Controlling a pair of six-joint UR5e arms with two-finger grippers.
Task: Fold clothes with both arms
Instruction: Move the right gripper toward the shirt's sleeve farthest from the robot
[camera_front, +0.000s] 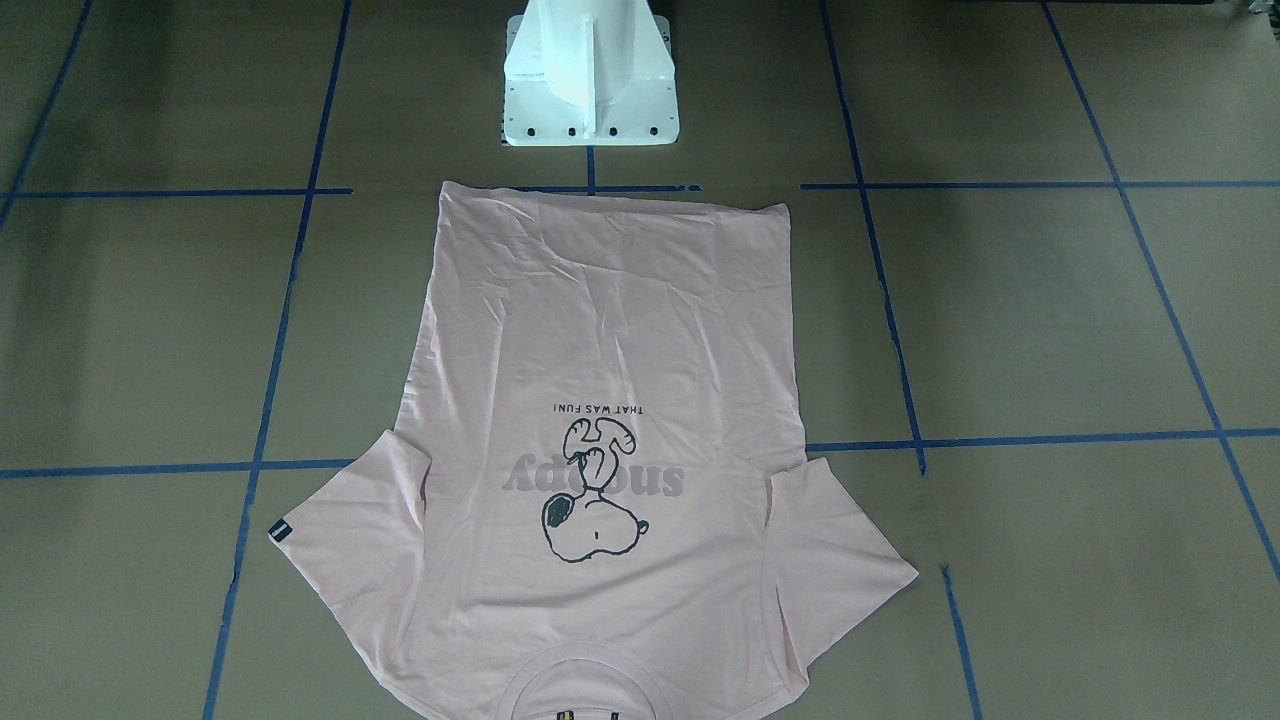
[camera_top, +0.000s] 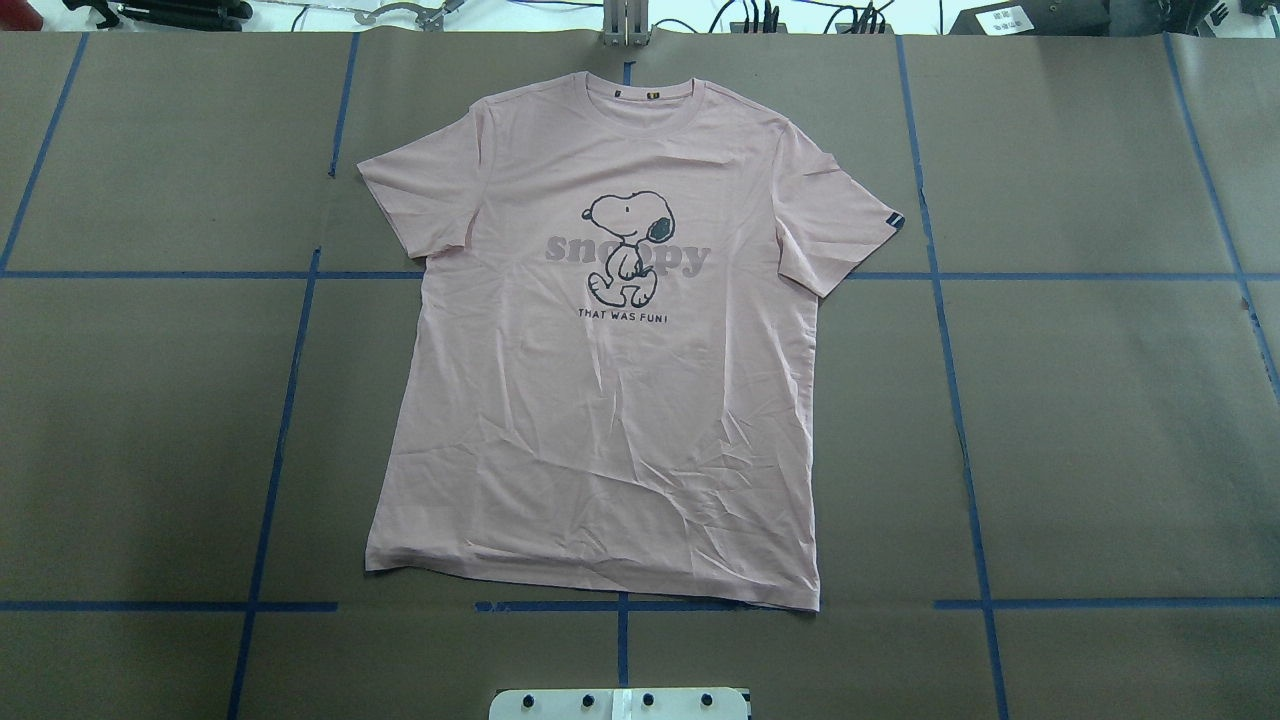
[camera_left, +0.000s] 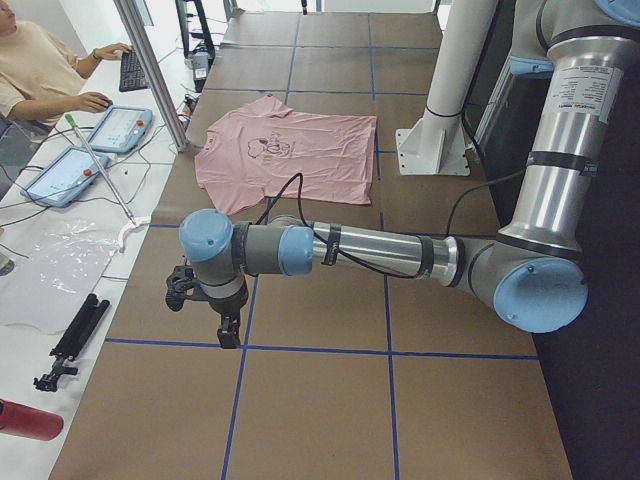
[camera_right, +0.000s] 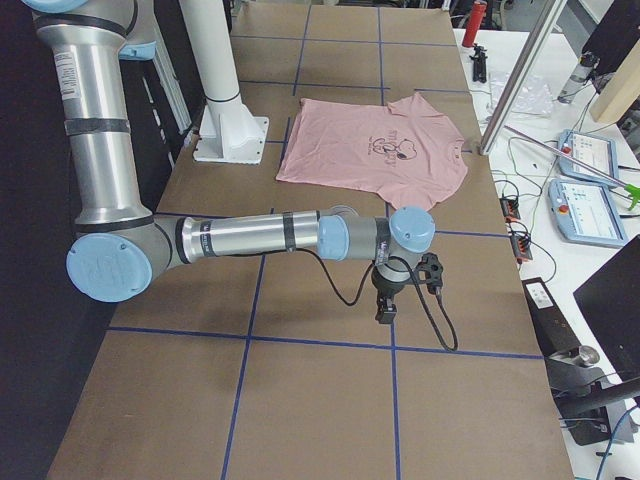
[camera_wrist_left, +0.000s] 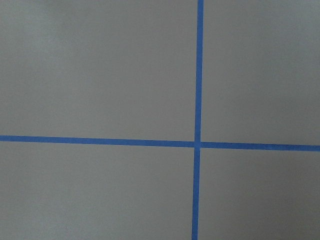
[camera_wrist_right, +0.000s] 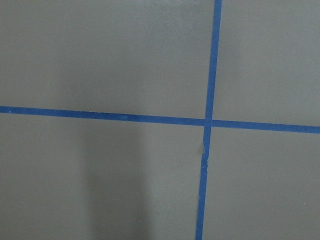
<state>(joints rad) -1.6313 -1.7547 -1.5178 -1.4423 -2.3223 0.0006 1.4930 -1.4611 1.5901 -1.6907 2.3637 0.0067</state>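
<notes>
Although the T-shirt (camera_top: 600, 420) lies flat on the table (camera_top: 1100, 400), print up, reading "snoopy" and "THAT WAS FUN!", only the side views show the left gripper (camera_left: 229, 338) and right gripper (camera_right: 384, 315), each well apart from it; whether they are wide or narrow cannot be told.

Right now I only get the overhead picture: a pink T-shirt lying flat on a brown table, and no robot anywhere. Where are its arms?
Observer: Out at the table's ends. The left arm reaches over bare table, apart from the T-shirt, with the left gripper pointing down.
Visitor: And the other one?
Observer: The right arm does the same at the opposite end, with the right gripper pointing down too.
Visitor: Are they holding anything?
Observer: From the side I cannot tell whether they are open or shut. Each wrist camera shows only brown table and crossing blue tape.
</notes>
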